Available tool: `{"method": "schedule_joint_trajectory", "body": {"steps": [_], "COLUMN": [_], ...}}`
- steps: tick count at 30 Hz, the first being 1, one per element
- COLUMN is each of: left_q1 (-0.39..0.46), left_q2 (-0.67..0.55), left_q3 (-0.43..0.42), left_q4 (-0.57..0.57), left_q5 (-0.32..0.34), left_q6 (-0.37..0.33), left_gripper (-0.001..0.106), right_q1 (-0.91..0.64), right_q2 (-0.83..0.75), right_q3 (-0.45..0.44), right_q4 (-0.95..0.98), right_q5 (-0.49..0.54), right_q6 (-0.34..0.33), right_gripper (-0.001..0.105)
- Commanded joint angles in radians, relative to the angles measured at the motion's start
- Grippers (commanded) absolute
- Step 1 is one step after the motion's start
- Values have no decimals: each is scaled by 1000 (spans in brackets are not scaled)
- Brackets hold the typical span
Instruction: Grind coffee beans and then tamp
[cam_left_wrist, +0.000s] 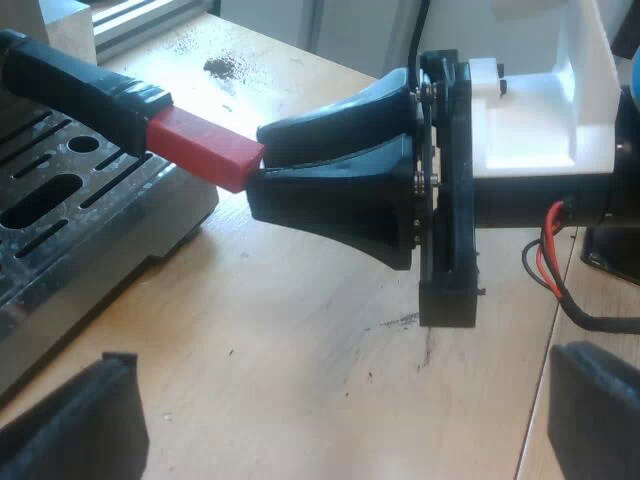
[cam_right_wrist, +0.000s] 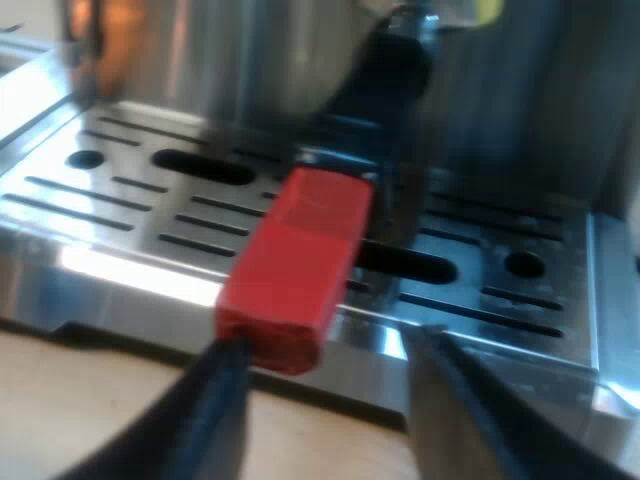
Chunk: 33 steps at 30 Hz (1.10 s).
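The worktop is light wood with a visible grain. Strong light falls across it and forms a bright patch toward one edge. Dark specks lie scattered in that patch, thickest in one small heap; a few more mark the middle of the worktop. A metal rail runs along that edge, with a pale wooden block beside it. Grey wall panels stand beyond.
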Motion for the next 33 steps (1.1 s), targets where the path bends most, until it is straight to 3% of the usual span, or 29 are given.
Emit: {"method": "schedule_joint_trajectory", "body": {"steps": [1,11,17,22,28,33], "left_q1": [-4,-4,-4,-4,-4,-4], "left_q2": [1,1,1,1,1,1], "left_q3": [-4,-4,-4,-4,-4,-4], "left_q4": [-4,-4,-4,-14,-38,-64], "left_q5": [14,5,5,-40,-62,-62], "left_q6": [-3,-3,-3,0,25,60], "left_gripper": [83,83,83,83,83,83], "right_q1": [-4,102,108,105,100,14], "right_q2": [-9,-72,-168,-219,-219,-215], "right_q3": [-17,-17,-30,-148,-327,-434], "right_q4": [33,141,302,583,839,987], "right_q5": [105,50,41,40,-32,-175], "right_q6": [44,66,167,187,307,400], "right_gripper": [55,59,59,59,59,59]}}
